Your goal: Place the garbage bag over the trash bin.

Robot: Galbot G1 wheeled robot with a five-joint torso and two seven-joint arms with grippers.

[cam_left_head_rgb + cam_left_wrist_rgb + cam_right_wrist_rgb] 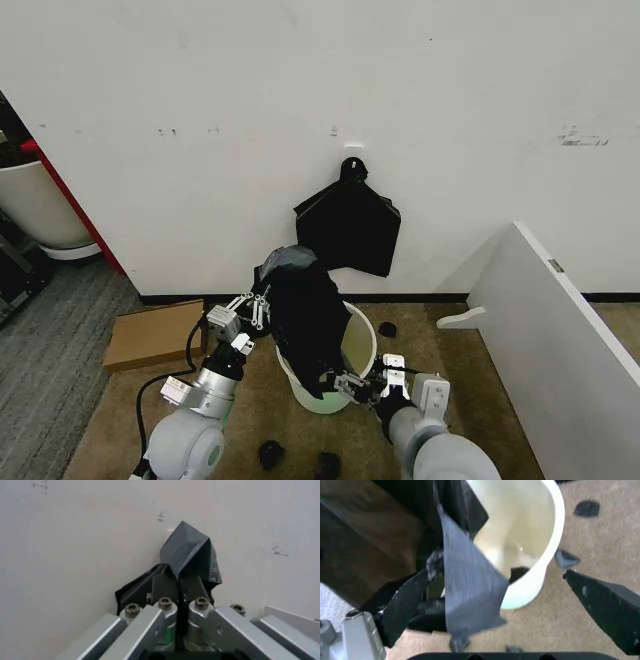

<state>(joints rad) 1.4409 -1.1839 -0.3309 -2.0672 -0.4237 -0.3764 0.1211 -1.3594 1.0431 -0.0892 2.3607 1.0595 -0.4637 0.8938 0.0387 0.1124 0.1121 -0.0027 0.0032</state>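
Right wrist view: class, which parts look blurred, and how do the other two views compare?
Right wrist view: the garbage bag strip and gripper fingers up close are soft; the trash bin is clearer. Left wrist view: the bag's fold is sharp. Head view: evenly lit, no glare.

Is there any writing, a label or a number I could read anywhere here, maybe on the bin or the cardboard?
None can be read.
The trash bin, the garbage bag and the cardboard box show no print.
The wall has only dark smudges, not letters.
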